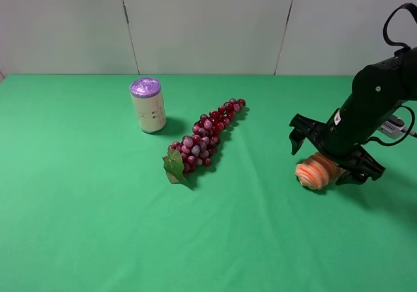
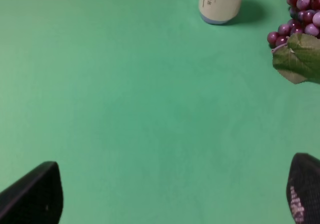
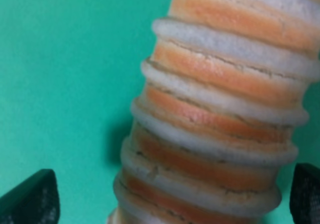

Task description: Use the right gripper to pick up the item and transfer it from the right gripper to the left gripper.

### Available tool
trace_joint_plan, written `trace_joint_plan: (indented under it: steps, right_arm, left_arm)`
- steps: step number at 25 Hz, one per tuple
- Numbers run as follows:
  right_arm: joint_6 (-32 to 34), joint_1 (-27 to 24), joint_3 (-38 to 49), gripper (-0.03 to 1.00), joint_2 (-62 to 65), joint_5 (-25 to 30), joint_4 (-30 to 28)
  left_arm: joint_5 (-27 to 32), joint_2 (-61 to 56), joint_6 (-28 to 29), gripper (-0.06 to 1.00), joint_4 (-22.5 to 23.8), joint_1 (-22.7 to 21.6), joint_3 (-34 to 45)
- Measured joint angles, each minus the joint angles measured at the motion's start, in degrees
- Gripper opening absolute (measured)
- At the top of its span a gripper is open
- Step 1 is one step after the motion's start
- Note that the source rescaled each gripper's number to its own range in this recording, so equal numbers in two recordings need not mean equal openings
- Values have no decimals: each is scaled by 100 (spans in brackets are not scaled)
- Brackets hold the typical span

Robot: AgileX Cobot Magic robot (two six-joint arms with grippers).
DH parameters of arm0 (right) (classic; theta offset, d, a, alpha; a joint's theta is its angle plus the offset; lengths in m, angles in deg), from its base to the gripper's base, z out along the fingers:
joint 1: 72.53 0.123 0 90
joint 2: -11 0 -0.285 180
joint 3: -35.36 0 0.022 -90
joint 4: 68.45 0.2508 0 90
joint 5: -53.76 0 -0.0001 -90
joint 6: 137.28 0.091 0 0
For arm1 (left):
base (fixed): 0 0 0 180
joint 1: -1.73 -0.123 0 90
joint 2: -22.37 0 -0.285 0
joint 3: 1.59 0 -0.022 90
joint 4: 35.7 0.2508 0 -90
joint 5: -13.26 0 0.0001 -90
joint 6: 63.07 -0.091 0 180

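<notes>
One roll (image 1: 317,171) lying at the right of the green table (image 1: 98,227), between the wide-apart fingers of the right gripper (image 1: 326,160), left gripper (image 2: 167,196) likewise apart above bare green, one purple-lidded can (image 1: 148,106), one grape bunch (image 1: 207,137), white panelled wall (image 1: 208,25)

Can: cream cylindrical can with a purple lid (image 1: 148,105), standing upright on the surface, dark print on its side.
Grapes: bunch of dark red grapes (image 1: 207,137), lying on its side in a diagonal line, near the can but not touching it.
Leaf: green leaf (image 1: 174,166) at the near end of the bunch, touching the grapes.
Surface: flat green surface (image 1: 78,207), carrying both can and bunch.
Backdrop: pale grey wall panels (image 1: 208,25) with thin vertical seams, behind the surface's far edge.
</notes>
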Motion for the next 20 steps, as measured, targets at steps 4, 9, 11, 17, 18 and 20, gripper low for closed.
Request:
trace_joint_plan:
  steps: [4, 9, 11, 17, 18, 20]
  right_arm:
    - [2, 0, 0, 100, 0, -14, 0]
    - [-39, 0, 0, 100, -178, -9, 16]
    - [-53, 0, 0, 100, -198, -9, 38]
    - [-112, 0, 0, 64, -198, -27, 43]
    - [-205, 0, 0, 48, -198, -57, 43]
    - [-453, 0, 0, 9, -199, -125, 43]
  left_arm:
    - [0, 0, 0, 100, 0, 0, 0]
    - [0, 0, 0, 100, 0, 0, 0]
    - [0, 0, 0, 100, 0, 0, 0]
    - [0, 0, 0, 100, 5, 0, 0]
    - [0, 0, 0, 100, 5, 0, 0]
    - [0, 0, 0, 100, 19, 0, 0]
